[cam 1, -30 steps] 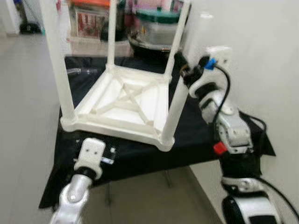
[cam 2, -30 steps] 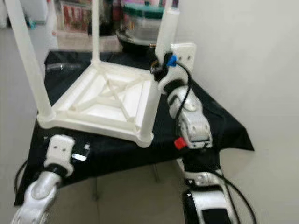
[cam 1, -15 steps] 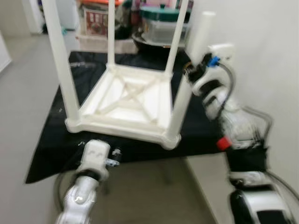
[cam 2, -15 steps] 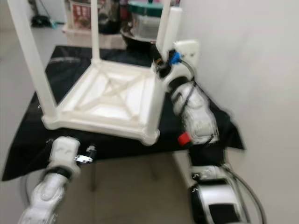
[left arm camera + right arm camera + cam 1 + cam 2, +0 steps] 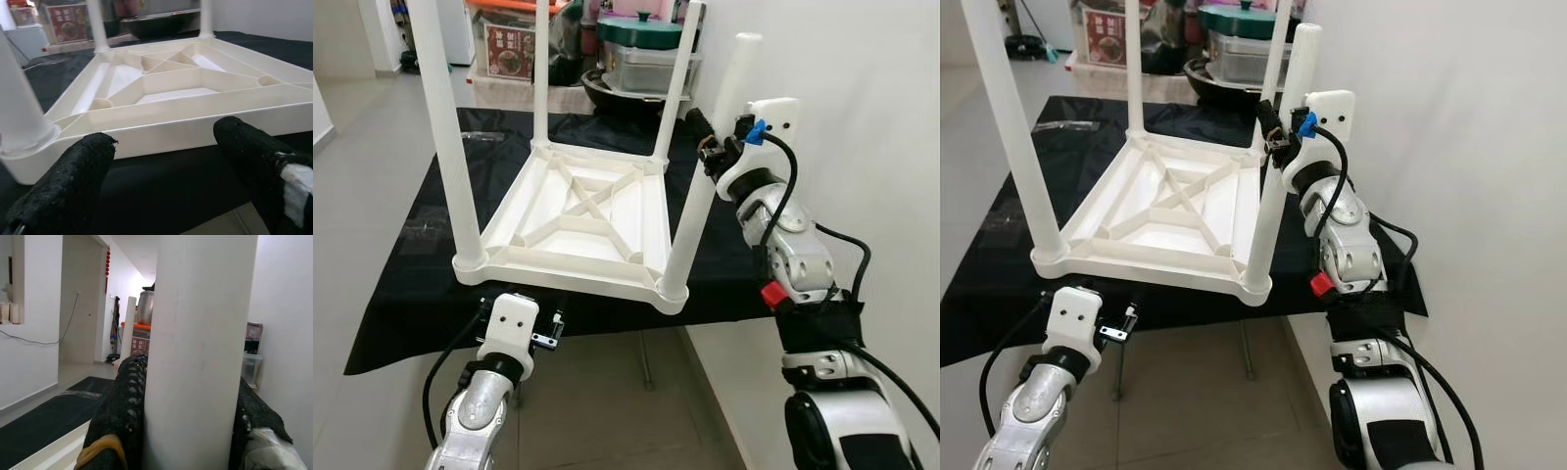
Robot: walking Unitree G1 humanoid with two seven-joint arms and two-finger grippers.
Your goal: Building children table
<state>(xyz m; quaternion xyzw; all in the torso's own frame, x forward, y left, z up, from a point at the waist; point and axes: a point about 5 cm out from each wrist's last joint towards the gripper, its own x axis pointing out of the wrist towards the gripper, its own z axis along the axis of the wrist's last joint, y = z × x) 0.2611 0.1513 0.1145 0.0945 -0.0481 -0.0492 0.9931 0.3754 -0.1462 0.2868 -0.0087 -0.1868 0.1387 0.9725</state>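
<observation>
Black-draped bench [image 5: 411, 284], upturned white table [image 5: 578, 220] on top; right gripper [image 5: 186, 431] clamped round its near-right leg [image 5: 700, 186], left gripper [image 5: 166, 166] spread wide just below its rim.

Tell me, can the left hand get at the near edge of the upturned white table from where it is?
Probably yes: the left hand is open, just short of the table's near edge, nothing between.

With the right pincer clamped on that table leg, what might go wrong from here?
1. The right pincer grips the near-right leg high up; a sideways pull could lever the leg in its socket or tilt the whole upturned table.
2. That corner sits near the edge of the black cloth, so a shove might slide the table off.
3. The left pincer hangs open below the frame's edge, not steadying anything.
</observation>
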